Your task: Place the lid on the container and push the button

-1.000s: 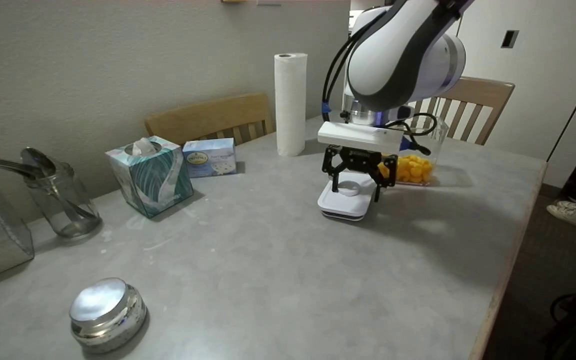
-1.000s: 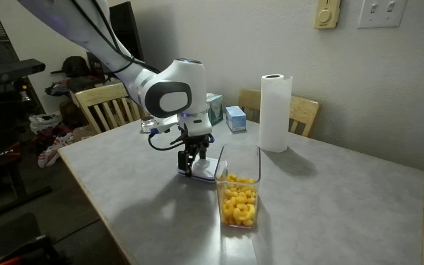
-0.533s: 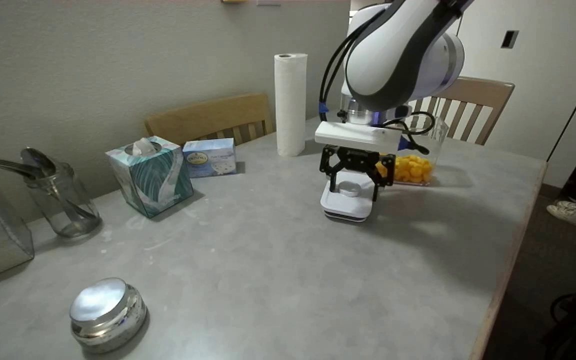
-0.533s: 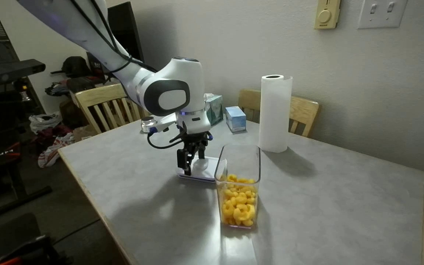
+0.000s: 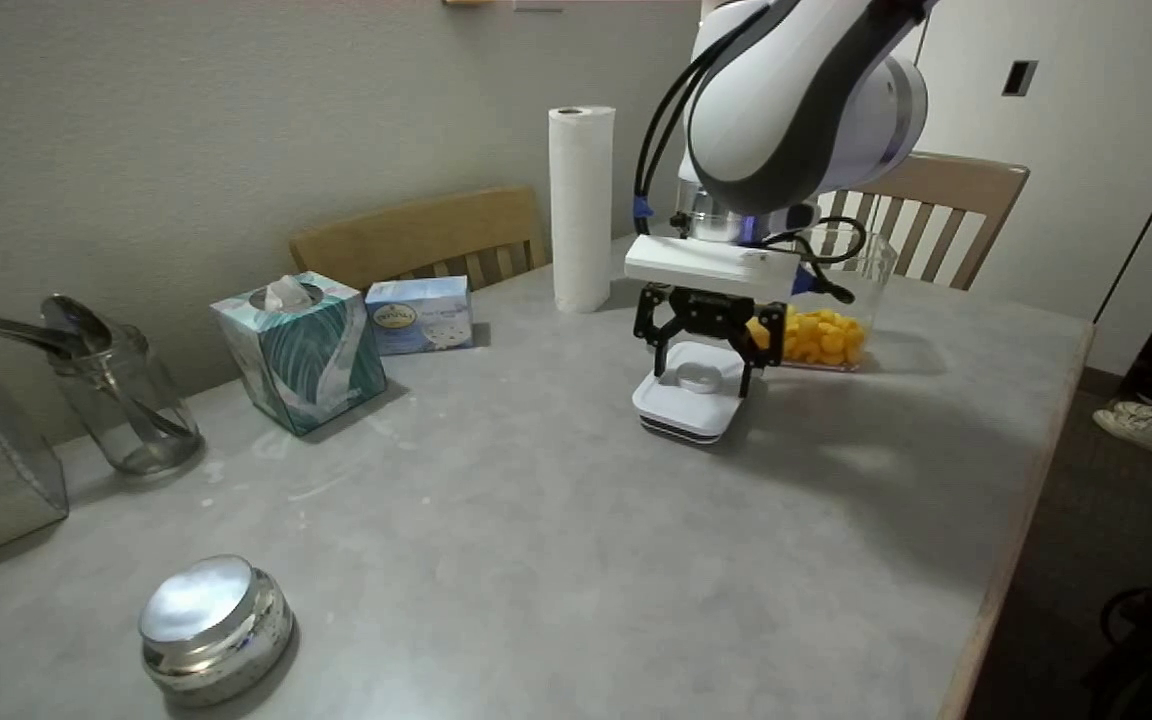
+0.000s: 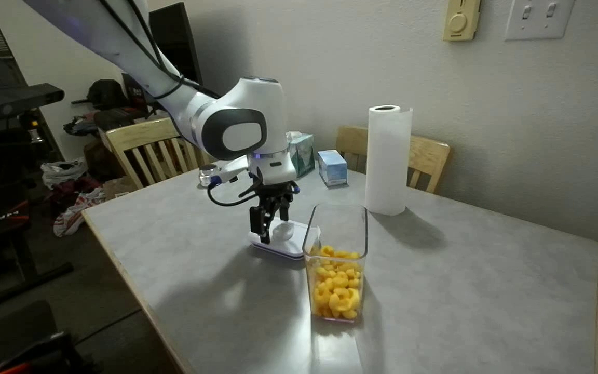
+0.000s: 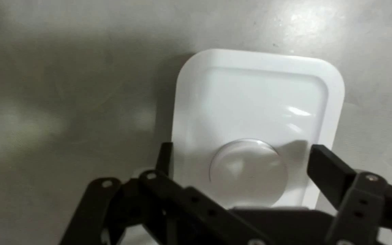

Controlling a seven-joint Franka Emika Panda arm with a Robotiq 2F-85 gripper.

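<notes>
A glossy white square lid with rounded corners lies on the pale grey table, and straight above it hangs the black two-fingered gripper, at the end of a white arm with dark grey trim. The gripper's fingers are spread well apart, straddling the round raised white button in the lid's centre; from where I'm standing I can't tell whether their tips touch the lid.

Near the lid, a clear square plastic container stands upright, its mouth uncovered and its lower part filled with orange-yellow puffed rings.

Over toward the grey wall, a tall white paper towel roll stands upright, a pale wooden chair behind it. On the same side I see a light blue cardboard box just beside a teal-and-white cardboard tissue box, a white tissue poking from its top. Next to that is a clear glass jar with metal cutlery leaning in it. A round shiny metal piece sits well apart from the lid.
</notes>
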